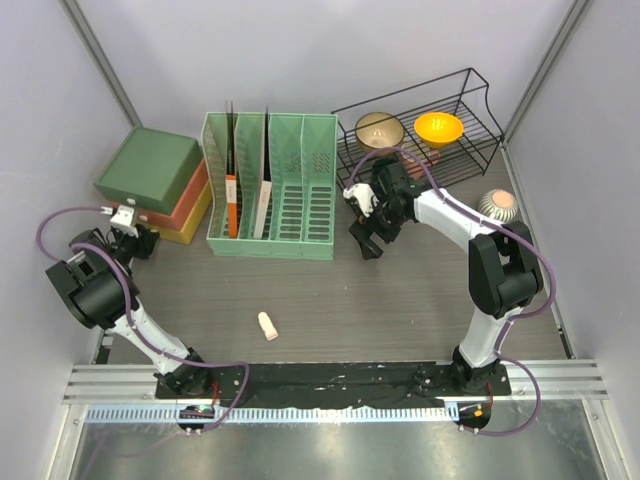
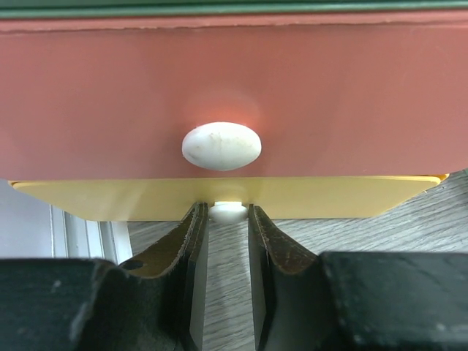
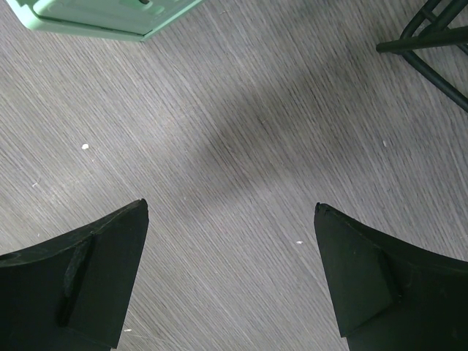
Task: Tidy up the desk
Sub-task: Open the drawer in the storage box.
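green file rack [image 1: 321, 140] | stacked drawers [image 1: 150, 165] | orange bowl [image 1: 439, 127] | lower white knob [image 2: 228, 213]

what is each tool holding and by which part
Right tool: nothing, open above the desk. Left tool: fingers flank the knob of the yellow drawer; whether it is gripped cannot be told.

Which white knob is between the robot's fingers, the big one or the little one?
The little knob on the yellow drawer. It sits between the fingers of the left gripper; the big knob on the red drawer is above them.
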Controlling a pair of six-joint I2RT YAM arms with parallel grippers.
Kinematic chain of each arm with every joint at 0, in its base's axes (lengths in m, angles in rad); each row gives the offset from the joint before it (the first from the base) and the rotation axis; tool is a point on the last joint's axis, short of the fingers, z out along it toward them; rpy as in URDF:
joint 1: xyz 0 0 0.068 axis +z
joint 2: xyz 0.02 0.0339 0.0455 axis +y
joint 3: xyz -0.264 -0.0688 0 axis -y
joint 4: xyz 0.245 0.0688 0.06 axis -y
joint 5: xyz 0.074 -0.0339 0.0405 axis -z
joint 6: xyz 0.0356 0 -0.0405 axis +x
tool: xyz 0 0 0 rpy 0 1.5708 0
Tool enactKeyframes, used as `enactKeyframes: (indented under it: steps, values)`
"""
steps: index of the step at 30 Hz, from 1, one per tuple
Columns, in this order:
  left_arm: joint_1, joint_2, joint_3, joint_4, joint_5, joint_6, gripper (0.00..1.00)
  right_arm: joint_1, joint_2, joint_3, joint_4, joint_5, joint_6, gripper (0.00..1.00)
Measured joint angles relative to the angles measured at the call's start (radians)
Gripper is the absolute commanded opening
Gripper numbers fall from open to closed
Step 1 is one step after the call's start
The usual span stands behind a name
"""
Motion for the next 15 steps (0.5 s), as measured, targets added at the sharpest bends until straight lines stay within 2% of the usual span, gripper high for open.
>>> enactKeyframes:
  steps: [15]
  values:
    - [0.022, -0.061, -0.071, -0.009, -0.003, 0.075, 0.15, 0.000, 0.000, 0.000, -0.005, -0.005, -0.011, 1.00]
